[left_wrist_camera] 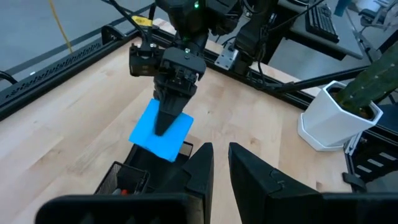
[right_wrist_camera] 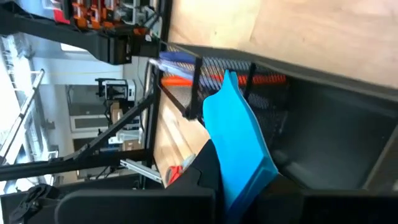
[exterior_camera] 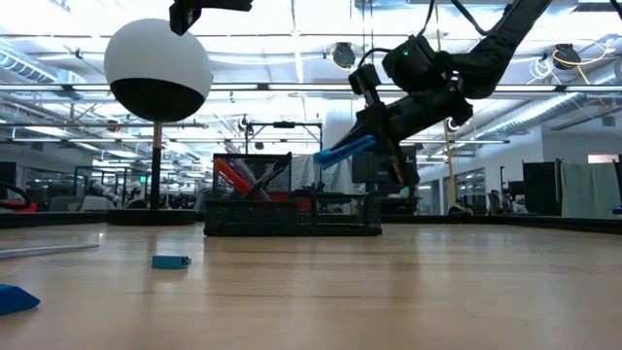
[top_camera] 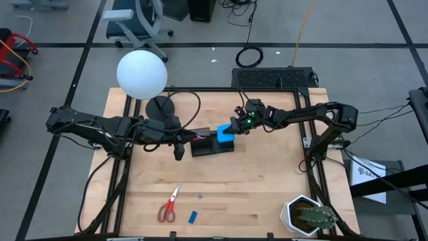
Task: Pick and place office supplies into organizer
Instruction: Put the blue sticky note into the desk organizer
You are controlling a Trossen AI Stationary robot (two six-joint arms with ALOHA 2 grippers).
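Notepad [top_camera: 225,133], clamped in right pincer [top_camera: 235,126] above organizer [top_camera: 212,144]: we should level it over an open compartment before release.

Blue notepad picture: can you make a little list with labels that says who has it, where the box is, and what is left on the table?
holder: right tool, shut on the blue notepad
notepad place: in the air over the organizer
left tool: beside the organizer, holding nothing
left on table: scissors, small blue eraser
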